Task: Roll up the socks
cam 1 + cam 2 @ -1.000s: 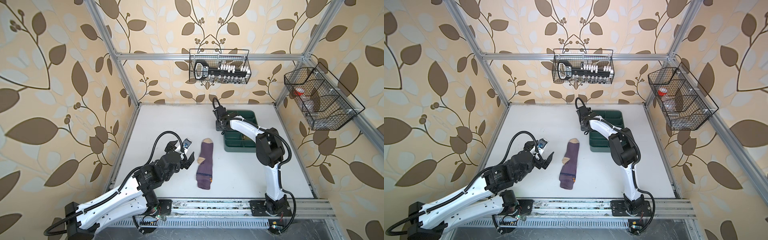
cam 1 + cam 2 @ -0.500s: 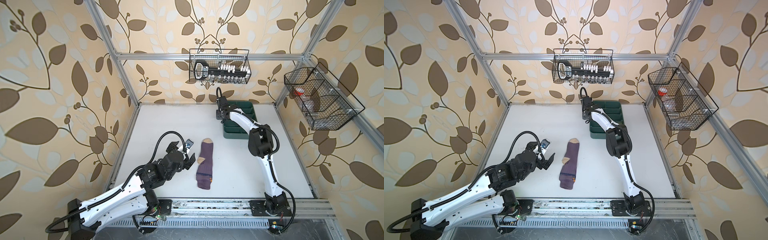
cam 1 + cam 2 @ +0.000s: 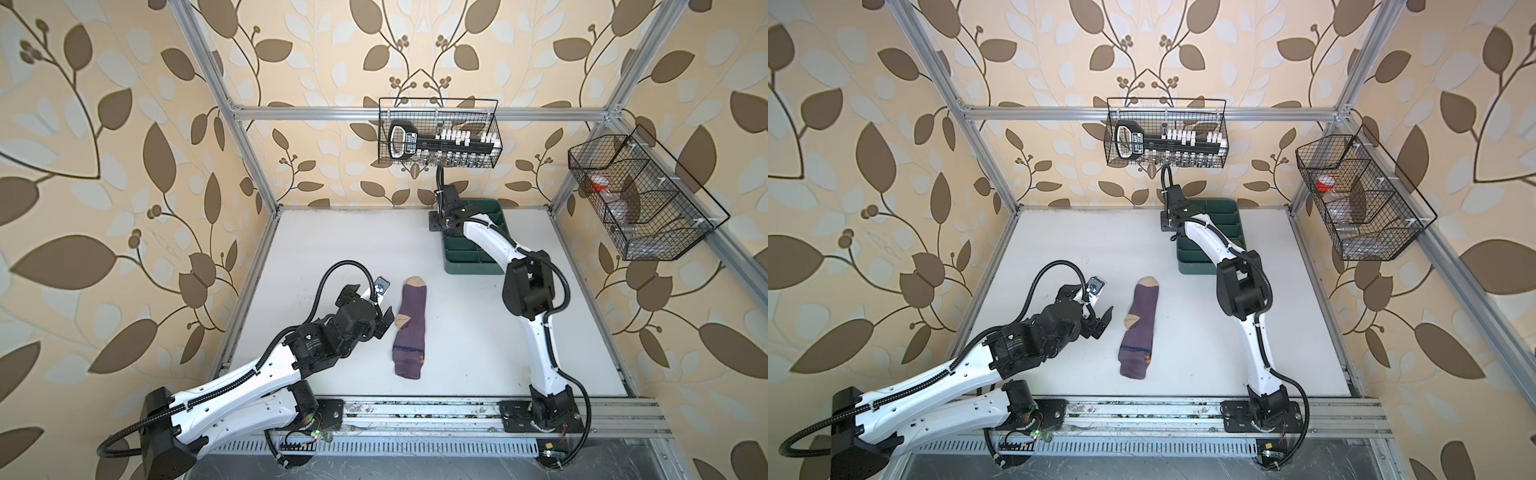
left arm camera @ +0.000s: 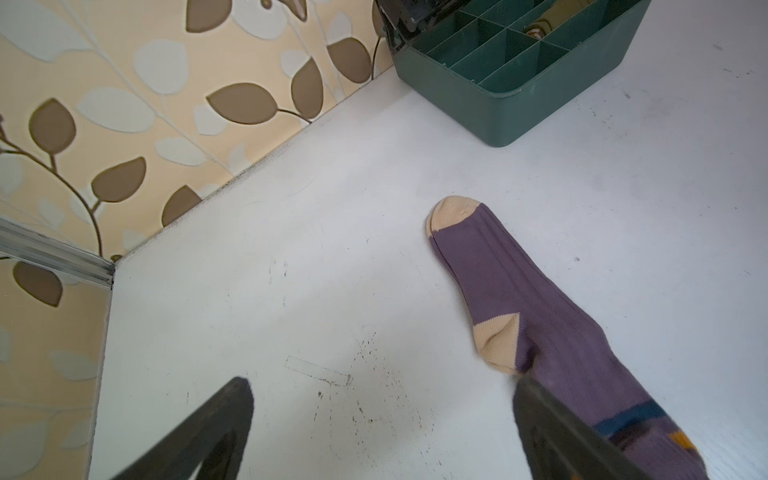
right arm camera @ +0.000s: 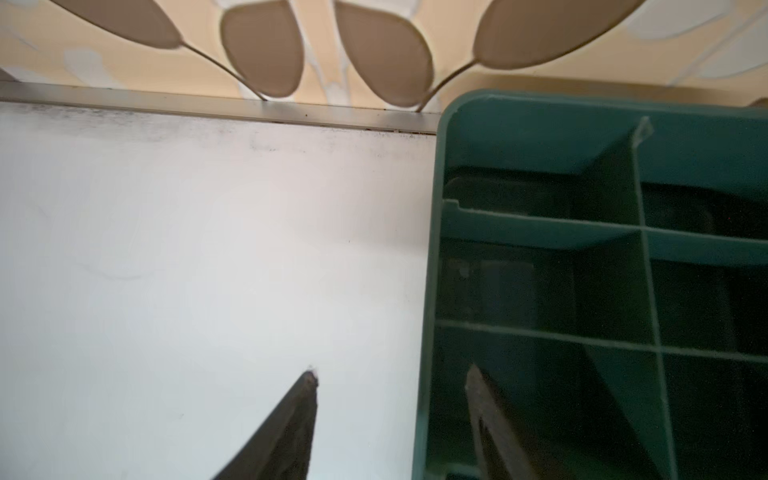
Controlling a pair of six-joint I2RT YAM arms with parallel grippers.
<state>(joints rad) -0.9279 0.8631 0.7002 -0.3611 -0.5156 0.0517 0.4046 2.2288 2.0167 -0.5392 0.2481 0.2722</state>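
At lower left in both top views the left hand (image 3: 383, 323) (image 3: 1104, 321) is held low over the white bench (image 3: 340, 249), spread to its widest and empty. In the left wrist view its dark fingers (image 4: 232, 407) are seen well apart. Just beside it, at the centre, the purple ribbed sock with beige toe and heel (image 3: 409, 328) (image 3: 1138, 328) (image 4: 540, 316) is laid flat and unrolled, toe toward the back wall.

At upper right the right hand (image 5: 390, 374) is parted partway, nothing gripped, set astride the wall of the dark green divided plastic tray (image 5: 432, 249) (image 3: 469, 266). Olive striped fabric (image 4: 548, 20) is glimpsed in one compartment, and is judged to be the other sock, stowed.

Letting go of the tray, after pushing it toward the back wall, is judged the step in hand. One end of the purple sock must still be pinched and turned over along its length.
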